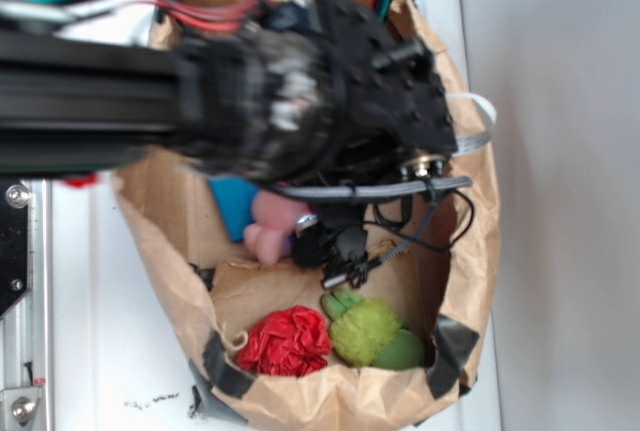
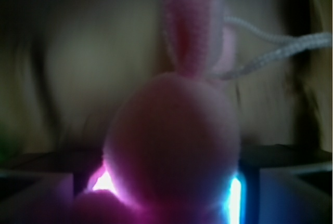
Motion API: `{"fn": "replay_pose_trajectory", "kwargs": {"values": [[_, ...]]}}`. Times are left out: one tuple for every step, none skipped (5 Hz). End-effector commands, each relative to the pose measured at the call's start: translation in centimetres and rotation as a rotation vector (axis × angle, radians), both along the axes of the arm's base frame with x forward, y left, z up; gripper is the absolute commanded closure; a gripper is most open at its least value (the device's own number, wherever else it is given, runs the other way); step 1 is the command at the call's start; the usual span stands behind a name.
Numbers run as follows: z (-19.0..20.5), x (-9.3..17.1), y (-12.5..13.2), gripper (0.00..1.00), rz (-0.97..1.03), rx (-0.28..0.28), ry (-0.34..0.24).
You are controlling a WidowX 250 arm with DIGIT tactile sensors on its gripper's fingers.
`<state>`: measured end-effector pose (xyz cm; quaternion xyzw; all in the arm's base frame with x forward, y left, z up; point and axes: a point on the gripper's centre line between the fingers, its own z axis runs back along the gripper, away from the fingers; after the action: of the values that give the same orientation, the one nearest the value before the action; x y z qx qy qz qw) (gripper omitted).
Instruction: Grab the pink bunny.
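The pink bunny [image 1: 272, 223] lies on the floor of a brown paper bag, next to a blue block [image 1: 232, 206]. My gripper [image 1: 320, 246] reaches down into the bag right beside it. In the wrist view the bunny [image 2: 171, 141] fills the middle, with one long ear [image 2: 192, 26] pointing up and its white loop [image 2: 281, 47] to the right. My gripper [image 2: 166, 187] stands with one jaw on each side of the bunny's body. Strips of light show between the body and both jaws, so the gripper looks open.
The paper bag's walls [image 1: 480, 241] surround the gripper closely. A red ruffled ball [image 1: 288, 341] and a fuzzy green plush toy [image 1: 365, 331] lie at the bag's near end. The black arm and its cables cover the bag's upper half.
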<state>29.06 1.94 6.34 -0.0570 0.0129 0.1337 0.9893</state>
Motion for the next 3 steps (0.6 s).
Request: {"fn": "replay_pose_trajectory", "kwargs": {"values": [[11.9,0.7,-0.8,1.00,-0.139,-0.118,-0.071],[13.5,0.1,-1.4,1.00,-0.166,-0.112,-0.107],[14.4,-0.9,-2.1,1.00,-0.169,-0.057,-0.226]]}}
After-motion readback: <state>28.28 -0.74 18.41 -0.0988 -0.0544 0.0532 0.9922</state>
